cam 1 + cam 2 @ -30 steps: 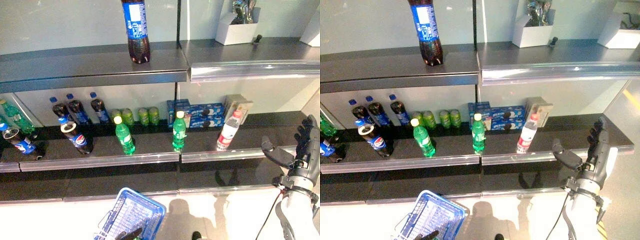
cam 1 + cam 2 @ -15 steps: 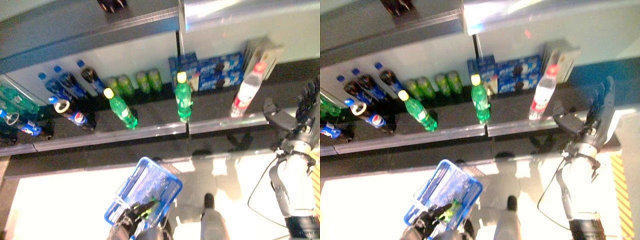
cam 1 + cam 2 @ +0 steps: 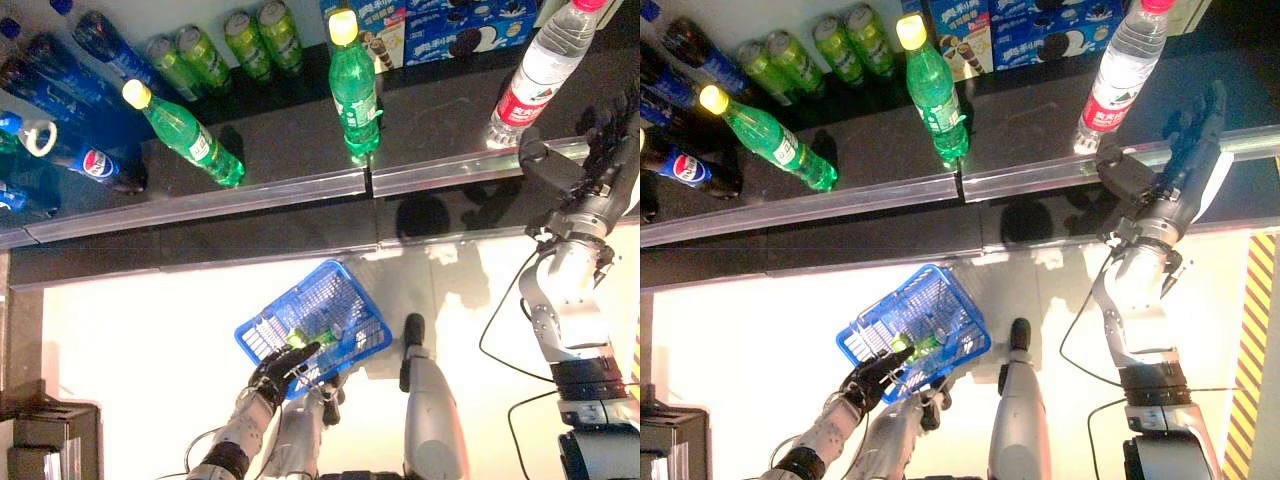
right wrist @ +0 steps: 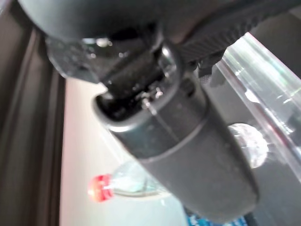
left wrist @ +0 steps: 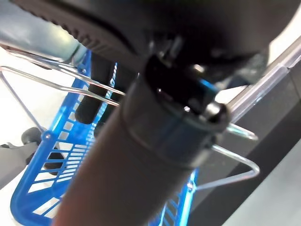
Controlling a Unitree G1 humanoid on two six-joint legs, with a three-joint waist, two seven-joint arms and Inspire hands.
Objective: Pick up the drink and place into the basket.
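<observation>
A clear water bottle [image 3: 541, 72] with a red cap stands at the front of the dark shelf [image 3: 250, 190]; its cap [image 4: 99, 188] also shows past the thumb in the right wrist view. My right hand [image 3: 592, 168] is open just right of this bottle at the shelf's rail, fingers straight, thumb [image 3: 1125, 176] towards it, not touching. The blue plastic basket [image 3: 345, 300] hangs low over the pale floor. My left hand [image 3: 278, 366] is shut on its wire handle [image 5: 44, 81]. Something small and green [image 3: 298, 339] shows in the basket by my fingers; I cannot tell what.
Two green bottles with yellow caps are on the shelf, both upright [image 3: 354, 92]. Cola bottles [image 3: 95, 165] stand at the left, green cans [image 3: 200, 58] and blue cookie boxes [image 3: 450, 25] at the back. A yellow-black floor stripe [image 3: 1252, 340] runs at the right.
The camera has tipped down, so the upper shelf has left the picture and the basket and left hand show in full. My right hand stays open beside the water bottle.
</observation>
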